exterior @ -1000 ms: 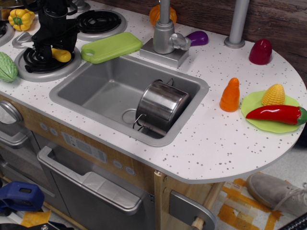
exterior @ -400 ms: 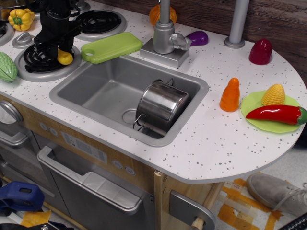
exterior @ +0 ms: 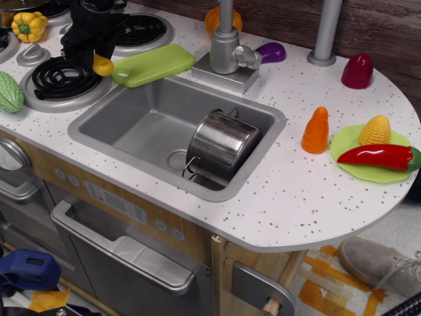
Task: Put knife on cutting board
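One black gripper (exterior: 94, 54) at far left, clamped on one small yellow knife (exterior: 102, 66), held just off the left end of one light-green cutting board (exterior: 152, 64), above the edge of the near burner (exterior: 58, 76). Two coil burners in full view, the second (exterior: 135, 29) farther back. One steel pot (exterior: 222, 146) lying on its side in one sink (exterior: 131, 128). At right, one round green plate (exterior: 370, 170) carrying one corn cob (exterior: 375, 130) and one red chili (exterior: 383, 157); one orange carrot (exterior: 316, 130) just left of it.
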Motion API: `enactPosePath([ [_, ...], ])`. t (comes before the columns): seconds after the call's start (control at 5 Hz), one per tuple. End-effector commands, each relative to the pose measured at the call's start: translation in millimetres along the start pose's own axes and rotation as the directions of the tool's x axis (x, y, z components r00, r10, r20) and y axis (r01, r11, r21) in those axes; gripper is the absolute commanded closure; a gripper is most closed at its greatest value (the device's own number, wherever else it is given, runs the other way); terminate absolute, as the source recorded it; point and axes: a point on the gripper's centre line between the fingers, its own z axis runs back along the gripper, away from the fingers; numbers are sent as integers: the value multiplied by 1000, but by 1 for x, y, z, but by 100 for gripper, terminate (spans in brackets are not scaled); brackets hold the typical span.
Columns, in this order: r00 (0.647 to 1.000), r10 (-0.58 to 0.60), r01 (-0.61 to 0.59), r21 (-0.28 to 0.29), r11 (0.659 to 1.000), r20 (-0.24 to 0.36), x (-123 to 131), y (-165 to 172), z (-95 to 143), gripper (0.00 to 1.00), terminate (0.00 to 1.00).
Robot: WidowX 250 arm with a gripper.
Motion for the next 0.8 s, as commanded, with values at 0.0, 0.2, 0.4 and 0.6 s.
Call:
enactPosePath([
  [0.0,998,-3,13,-143,990,69,22,-34,39,100,0],
  [0.2,998,-32,40,-179,983,46,20,-50,39,0,0],
  [0.4,999,-29,35,-191,981,32,12,-57,41,0,0],
  [0.6,1000,-10,5,-206,979,-20,1,-60,36,0,0],
])
